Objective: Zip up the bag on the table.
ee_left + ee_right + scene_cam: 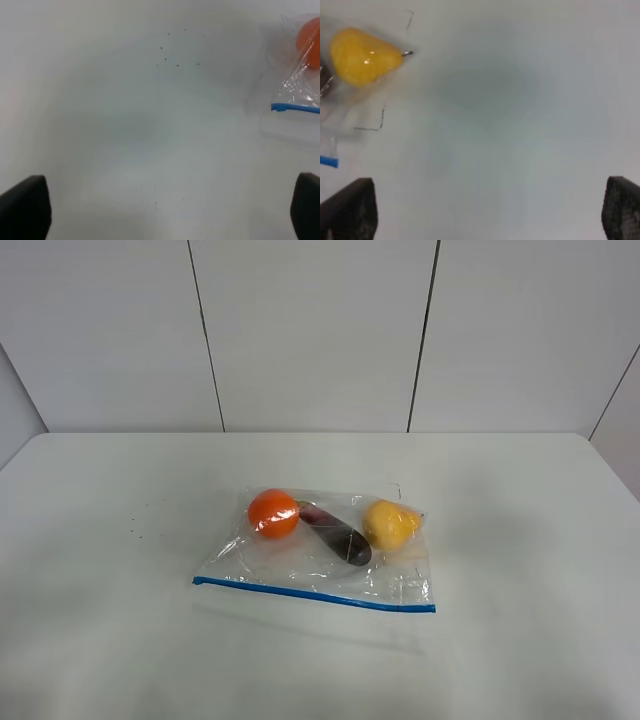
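On the table (110,540), near its middle, lies the bag (320,555), flat, its blue zipper strip (313,594) along the near edge. Through the plastic show 3 pieces: an orange (273,513), a purple eggplant (338,536) and a yellow pear (390,524). Left gripper (160,210) and right gripper (485,210) hover spread wide, grasping nothing, apart from the bag.

The bag (320,555) is viewed by the exterior high camera from above and in front, at some distance, facing the wall beyond the table (100,540). The table is looked down on from close by both wrist cameras: in the left wrist view only the bag's orange-fruit end (300,65) is caught, in the right wrist view only its yellow-fruit end (355,75).
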Robot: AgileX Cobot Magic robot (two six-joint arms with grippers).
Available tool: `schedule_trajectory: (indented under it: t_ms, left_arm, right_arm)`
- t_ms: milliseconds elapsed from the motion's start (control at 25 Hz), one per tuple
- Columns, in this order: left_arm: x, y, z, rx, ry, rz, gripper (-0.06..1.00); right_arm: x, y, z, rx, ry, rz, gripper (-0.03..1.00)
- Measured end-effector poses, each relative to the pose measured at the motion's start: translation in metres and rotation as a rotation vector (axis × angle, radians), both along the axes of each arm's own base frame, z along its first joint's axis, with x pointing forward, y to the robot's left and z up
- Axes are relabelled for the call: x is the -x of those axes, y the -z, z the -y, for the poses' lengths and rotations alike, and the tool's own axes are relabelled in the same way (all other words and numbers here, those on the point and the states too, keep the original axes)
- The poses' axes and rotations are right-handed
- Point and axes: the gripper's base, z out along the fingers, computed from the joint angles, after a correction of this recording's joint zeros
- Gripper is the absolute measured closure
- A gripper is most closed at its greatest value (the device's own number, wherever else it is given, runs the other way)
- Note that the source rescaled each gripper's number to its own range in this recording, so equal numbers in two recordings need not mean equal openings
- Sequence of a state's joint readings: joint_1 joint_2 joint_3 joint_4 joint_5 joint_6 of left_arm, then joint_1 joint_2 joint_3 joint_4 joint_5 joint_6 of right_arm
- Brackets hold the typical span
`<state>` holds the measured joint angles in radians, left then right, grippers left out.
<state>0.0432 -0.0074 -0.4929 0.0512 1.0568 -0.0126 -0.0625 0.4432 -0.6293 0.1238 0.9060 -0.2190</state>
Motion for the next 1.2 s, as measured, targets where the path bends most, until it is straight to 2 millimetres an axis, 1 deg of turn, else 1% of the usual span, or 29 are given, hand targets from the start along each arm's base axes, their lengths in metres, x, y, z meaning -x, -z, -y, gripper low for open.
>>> schedule_trajectory:
  t_ms: [200,440,520,640,880,1080,1200]
  left_arm:
    - [0.000,0.000,0.000,0.000,0.000,0.000,-0.05]
    - [0.000,0.000,0.000,0.000,0.000,0.000,-0.05]
    - [0.000,0.000,0.000,0.000,0.000,0.000,-0.05]
    - [0.000,0.000,0.000,-0.002,-0.001,-0.003,-0.05]
    - [0.000,0.000,0.000,-0.002,-0.001,-0.003,-0.05]
    - [0.000,0.000,0.000,-0.002,-0.001,-0.003,-0.05]
    - [0.000,0.000,0.000,-0.002,-0.001,-0.003,-0.05]
  right_arm:
    - [0.036,0.008,-0.005,-0.015,-0.021,0.047,-0.03]
    - [0.080,0.007,-0.008,-0.014,-0.023,0.250,-0.03]
    - [0.087,0.009,-0.009,-0.035,-0.012,0.278,-0.03]
    - [0.089,0.012,-0.009,-0.039,-0.009,0.246,-0.03]
    - [0.086,0.011,-0.006,-0.016,0.014,0.282,-0.03]
    - [0.075,0.033,-0.005,-0.025,0.013,0.197,-0.03]
    - [0.074,0.037,-0.006,-0.031,0.010,0.184,-0.03]
